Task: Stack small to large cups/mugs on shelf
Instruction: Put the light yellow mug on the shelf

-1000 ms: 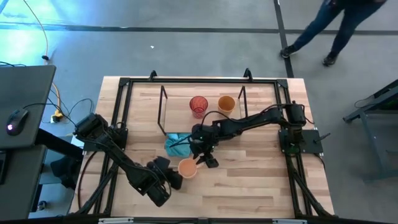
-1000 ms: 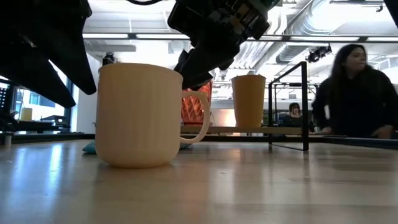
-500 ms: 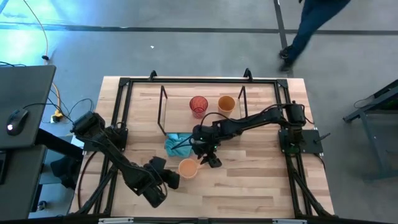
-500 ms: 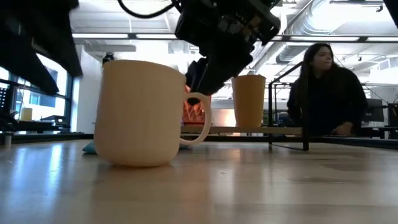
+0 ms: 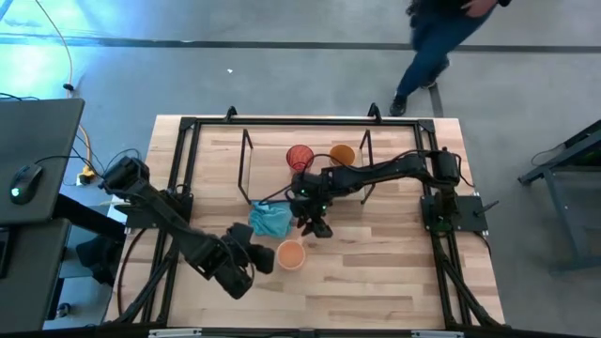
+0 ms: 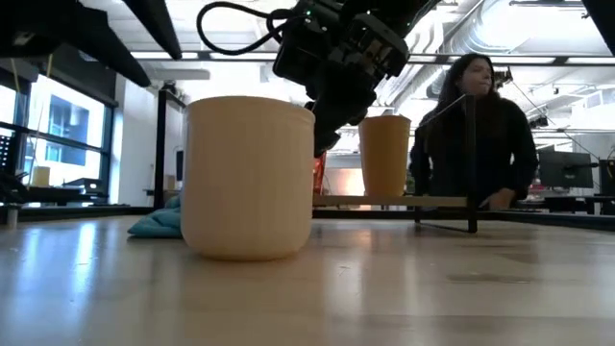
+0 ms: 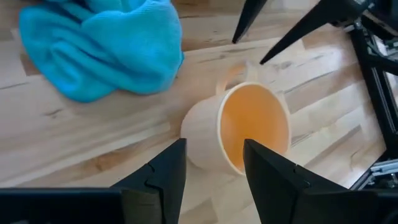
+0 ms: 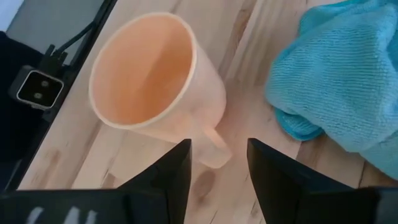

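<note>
The light orange mug (image 5: 291, 254) stands upright on the table, its handle (image 8: 214, 148) pointing to the far side. My left gripper (image 5: 259, 258) is open just left of it, its fingers higher than the mug's rim. My right gripper (image 5: 315, 228) is open, raised above the table behind the mug (image 6: 248, 178), fingers on either side of the handle and clear of it. The red patterned cup (image 5: 300, 157) and the amber tumbler (image 5: 342, 155) stand side by side on the shelf (image 5: 272, 161). My left gripper comes at the mug from above on the table's left, with its open fingers (image 7: 169, 167) by the rim. No finger touches the wall. The mug stands on its base on the table.
A crumpled teal cloth (image 5: 270, 219) lies between the shelf and the mug, close to both grippers. The shelf's black wire ends (image 6: 471, 163) rise at the far side. A person (image 5: 441, 33) walks on the floor beyond the far edge.
My right gripper has moved a little toward the far edge. The mug has slid a little to the right and turned, so its handle, seen at its side in the low view before, is now behind it. My left gripper has moved up, still open.
</note>
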### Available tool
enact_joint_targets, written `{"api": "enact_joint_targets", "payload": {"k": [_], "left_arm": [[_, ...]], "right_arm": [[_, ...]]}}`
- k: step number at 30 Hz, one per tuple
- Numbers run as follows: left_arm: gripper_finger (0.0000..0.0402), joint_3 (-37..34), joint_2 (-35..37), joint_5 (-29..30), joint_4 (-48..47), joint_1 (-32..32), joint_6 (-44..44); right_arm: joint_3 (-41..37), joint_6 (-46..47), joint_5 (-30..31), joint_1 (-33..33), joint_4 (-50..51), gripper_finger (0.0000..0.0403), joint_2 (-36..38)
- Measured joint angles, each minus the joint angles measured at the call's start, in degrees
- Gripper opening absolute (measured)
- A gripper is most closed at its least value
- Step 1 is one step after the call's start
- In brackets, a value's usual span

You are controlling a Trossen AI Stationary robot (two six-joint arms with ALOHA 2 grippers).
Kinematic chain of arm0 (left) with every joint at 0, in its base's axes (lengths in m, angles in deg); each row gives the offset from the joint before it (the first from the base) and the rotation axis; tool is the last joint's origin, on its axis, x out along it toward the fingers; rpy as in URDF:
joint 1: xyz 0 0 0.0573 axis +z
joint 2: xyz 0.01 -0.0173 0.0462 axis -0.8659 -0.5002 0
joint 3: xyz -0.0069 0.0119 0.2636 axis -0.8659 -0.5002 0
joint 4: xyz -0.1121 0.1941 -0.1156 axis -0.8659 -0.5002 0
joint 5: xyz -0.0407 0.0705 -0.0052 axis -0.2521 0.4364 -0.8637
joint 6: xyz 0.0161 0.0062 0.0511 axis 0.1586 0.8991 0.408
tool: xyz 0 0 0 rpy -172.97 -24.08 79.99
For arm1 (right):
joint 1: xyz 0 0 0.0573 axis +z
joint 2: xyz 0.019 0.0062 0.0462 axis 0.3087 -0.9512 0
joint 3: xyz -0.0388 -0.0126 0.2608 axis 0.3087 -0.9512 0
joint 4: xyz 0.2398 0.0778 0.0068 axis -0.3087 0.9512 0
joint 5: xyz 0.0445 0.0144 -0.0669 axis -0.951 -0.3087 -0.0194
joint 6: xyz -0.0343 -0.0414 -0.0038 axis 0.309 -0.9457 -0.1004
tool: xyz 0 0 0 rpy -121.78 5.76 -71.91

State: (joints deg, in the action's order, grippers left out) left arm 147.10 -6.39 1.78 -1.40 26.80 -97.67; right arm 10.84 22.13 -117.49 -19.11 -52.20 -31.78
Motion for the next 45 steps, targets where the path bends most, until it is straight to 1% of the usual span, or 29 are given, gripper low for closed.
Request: {"api": "enact_joint_targets", "payload": {"k": [6, 11, 18, 26, 32, 38, 42, 45], "left_arm": [[0.0147, -0.01, 0.01, -2.32, -0.04, 1.8, 4.04], [0.0147, -0.01, 0.01, -1.86, -0.65, 1.68, 4.32], [0.0147, -0.01, 0.01, -1.57, -1.47, 1.68, 3.88], [0.0147, -0.01, -0.01, -1.53, -2.27, 1.66, 3.88], [0.0147, -0.04, -0.01, -2.16, -3.35, 1.66, 3.85], [0.0147, -0.04, -0.01, -2.57, -3.45, 1.57, 3.86], [0.0147, -0.04, -0.01, -2.92, -4.22, 0.55, 3.42], [0.0147, -0.04, -0.01, -3.06, -5.95, -0.95, 0.75]], "right_arm": [[0.02, -4.74, -0.4, 1.1, 3.64, 0.015, 0.0], [0.02, -7.31, -0.31, 1.16, 6.67, 0.015, 0.0], [0.02, -7.27, 2.75, 1.16, 4.73, 0.015, 0.0], [0.02, -7.51, 2.48, 1.59, 3.07, 0.0149, 0.02], [0.02, -7.56, 1.83, 3.42, 1.45, 0.0149, 0.04], [0.02, -6.59, 2.82, 4.12, -0.35, 0.0149, 0.07], [0.02, -5.8, 2.88, 4.14, -0.22, 0.0148, 0.07], [0.02, -5.74, 2.94, 4.42, 0.06, 0.0139, 0.07]]}}
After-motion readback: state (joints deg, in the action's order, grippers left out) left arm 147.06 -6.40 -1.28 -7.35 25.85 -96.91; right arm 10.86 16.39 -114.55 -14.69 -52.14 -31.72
